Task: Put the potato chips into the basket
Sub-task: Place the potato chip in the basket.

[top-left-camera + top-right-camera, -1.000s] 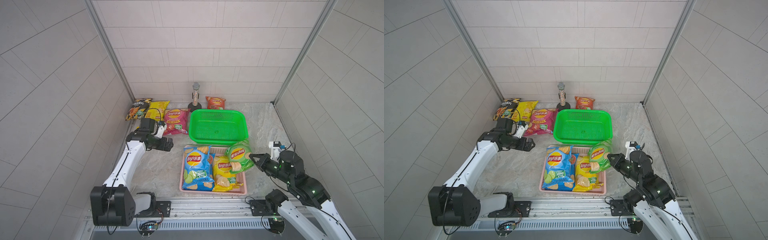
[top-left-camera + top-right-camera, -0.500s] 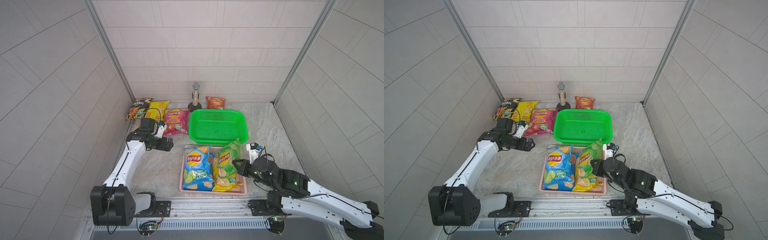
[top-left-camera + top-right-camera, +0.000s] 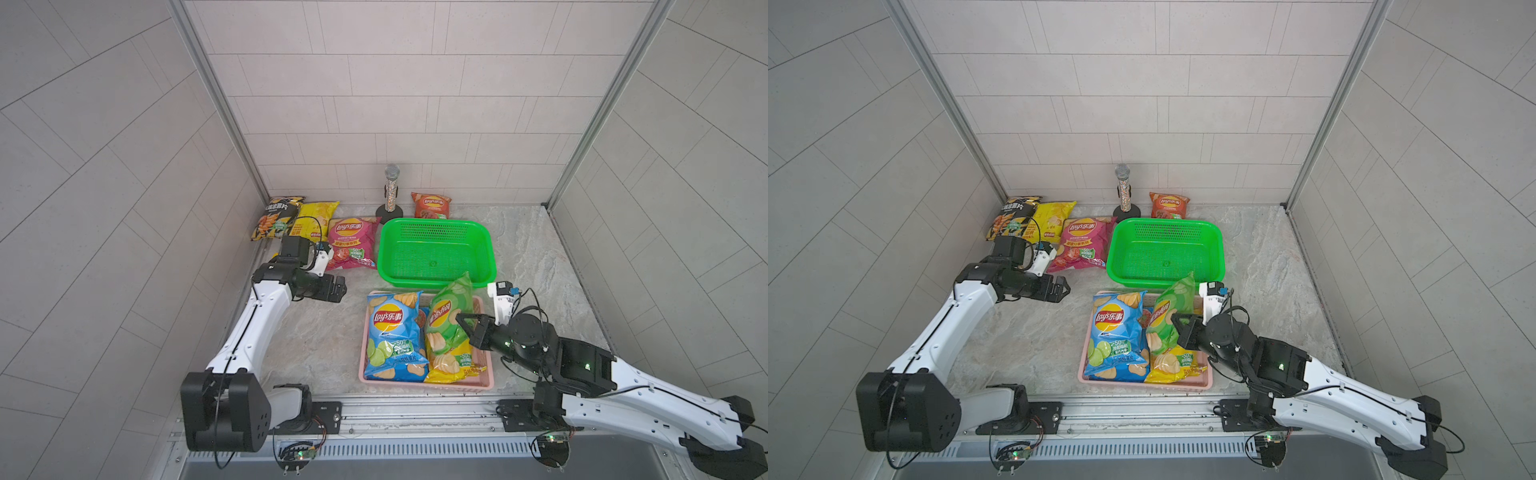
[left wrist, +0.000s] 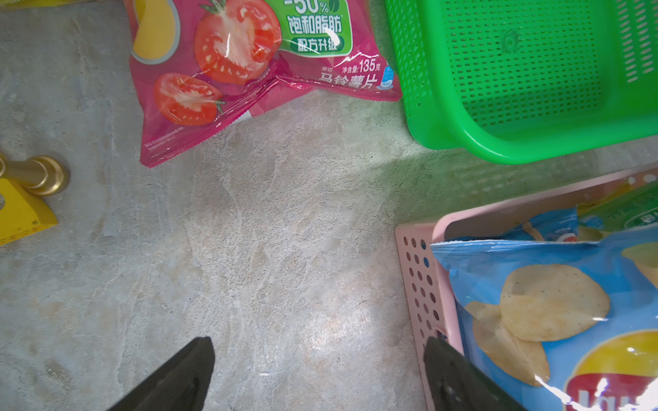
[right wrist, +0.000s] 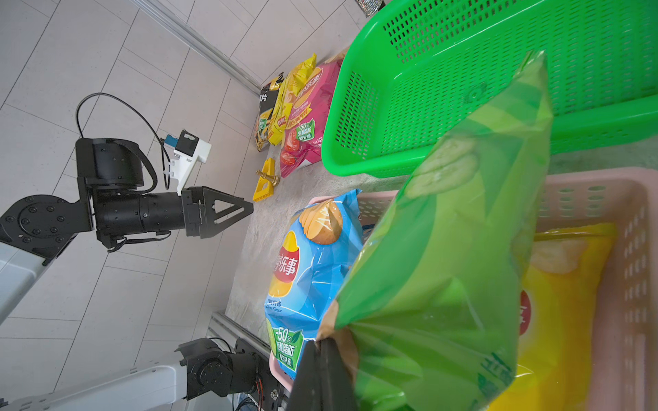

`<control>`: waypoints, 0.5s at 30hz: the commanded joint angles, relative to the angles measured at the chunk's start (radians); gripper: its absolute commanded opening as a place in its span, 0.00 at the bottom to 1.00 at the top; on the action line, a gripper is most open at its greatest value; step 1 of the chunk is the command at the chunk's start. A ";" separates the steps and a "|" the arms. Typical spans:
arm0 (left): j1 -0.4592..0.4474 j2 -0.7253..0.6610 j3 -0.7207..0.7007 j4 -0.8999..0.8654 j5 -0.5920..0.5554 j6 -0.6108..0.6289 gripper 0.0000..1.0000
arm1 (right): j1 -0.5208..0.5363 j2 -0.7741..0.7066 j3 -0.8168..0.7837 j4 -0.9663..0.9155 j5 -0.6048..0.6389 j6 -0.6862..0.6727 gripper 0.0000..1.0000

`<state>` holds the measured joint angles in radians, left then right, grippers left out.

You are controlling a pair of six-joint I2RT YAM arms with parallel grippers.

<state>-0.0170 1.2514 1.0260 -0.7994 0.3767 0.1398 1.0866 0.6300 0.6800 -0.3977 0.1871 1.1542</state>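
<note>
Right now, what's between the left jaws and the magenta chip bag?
Nothing: only bare tabletop between the open left jaws and the magenta chip bag, plain in the left wrist view; the yellow plastic piece lies aside.

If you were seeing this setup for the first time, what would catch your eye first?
The green chip bag, pinched in the shut right hand, stands tilted over the pink basket beside a blue bag lying in it. Just behind sits a bright green basket with nothing inside, and more colourful bags line the back left corner.
</note>
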 commanded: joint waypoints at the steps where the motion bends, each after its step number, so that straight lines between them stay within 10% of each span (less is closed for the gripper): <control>1: 0.004 0.002 0.001 -0.011 0.001 0.012 1.00 | 0.007 -0.039 -0.050 -0.003 -0.005 0.041 0.00; 5: 0.005 0.006 0.000 -0.012 0.002 0.012 1.00 | 0.007 -0.110 -0.127 -0.064 -0.004 0.101 0.02; 10: 0.004 0.006 0.002 -0.012 0.002 0.012 0.99 | 0.010 -0.151 -0.093 -0.226 0.026 0.105 0.39; 15: 0.003 0.005 0.002 -0.012 0.001 0.012 0.99 | 0.010 -0.144 0.064 -0.503 0.169 0.078 0.52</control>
<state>-0.0170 1.2514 1.0260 -0.7994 0.3771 0.1398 1.0931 0.4873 0.6739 -0.6994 0.2470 1.2461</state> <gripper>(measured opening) 0.994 0.514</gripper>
